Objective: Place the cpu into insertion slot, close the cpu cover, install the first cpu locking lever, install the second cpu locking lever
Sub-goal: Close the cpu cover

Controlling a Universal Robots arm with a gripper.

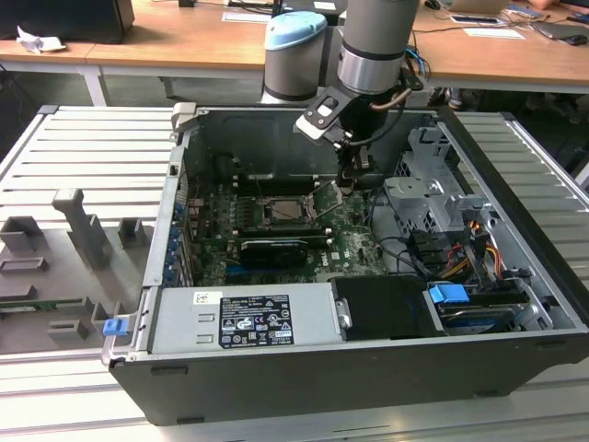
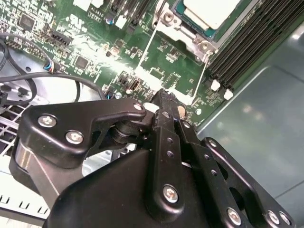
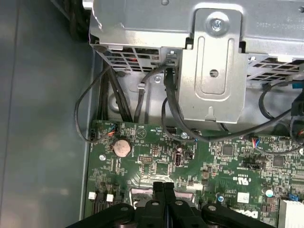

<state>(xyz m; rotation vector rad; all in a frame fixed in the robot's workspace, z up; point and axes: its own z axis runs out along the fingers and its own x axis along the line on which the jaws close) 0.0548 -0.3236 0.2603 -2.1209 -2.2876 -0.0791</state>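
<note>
Your black metal pincer is pressed together right on the free edge of the thin silver windowed cpu cover, which is swung up and open off its hinge. Just past it, the pale silver square cpu already sits in the black-and-silver-rimmed insertion slot on the green motherboard. All of that's inside the open dark grey computer case on the slatted grey table.

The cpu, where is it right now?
In the second wrist view the cpu lies in the insertion slot on the green motherboard, beside the black memory slots, with the cpu cover standing open.
</note>
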